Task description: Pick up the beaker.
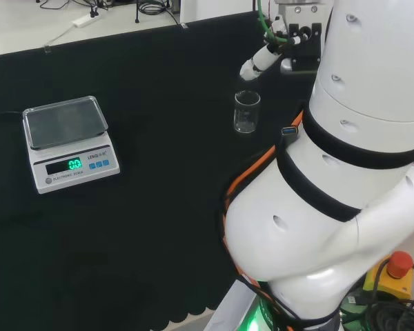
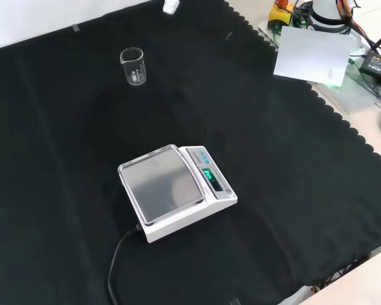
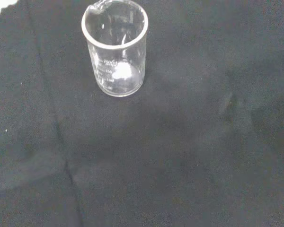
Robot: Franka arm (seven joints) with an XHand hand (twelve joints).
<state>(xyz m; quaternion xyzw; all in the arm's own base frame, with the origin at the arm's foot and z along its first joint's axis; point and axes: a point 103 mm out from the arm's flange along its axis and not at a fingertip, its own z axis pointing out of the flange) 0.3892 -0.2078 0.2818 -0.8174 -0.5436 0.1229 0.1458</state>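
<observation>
The hand (image 1: 257, 63) hangs above the surface (image 1: 165, 227) with nothing in it; a white finger points down and to the left in the head view. Its fingers are mostly straight.

The beaker (image 1: 247, 111) stands upright on the black cloth just below and slightly left of that fingertip in the head view, apart from it. In the front view the beaker (image 2: 133, 66) is below and left of the small white tip of the hand (image 2: 170, 7) at the top edge. From the wrist, the beaker (image 3: 115, 47) is seen from above, its spout on the rim and printed marks on its wall; it looks empty.

A scale (image 1: 67, 141) with a steel pan and a lit green display sits well away from the hand, far to the left in the head view. In the front view the scale (image 2: 175, 190) lies nearer the camera than the beaker, with its cord trailing off toward the lower edge.
</observation>
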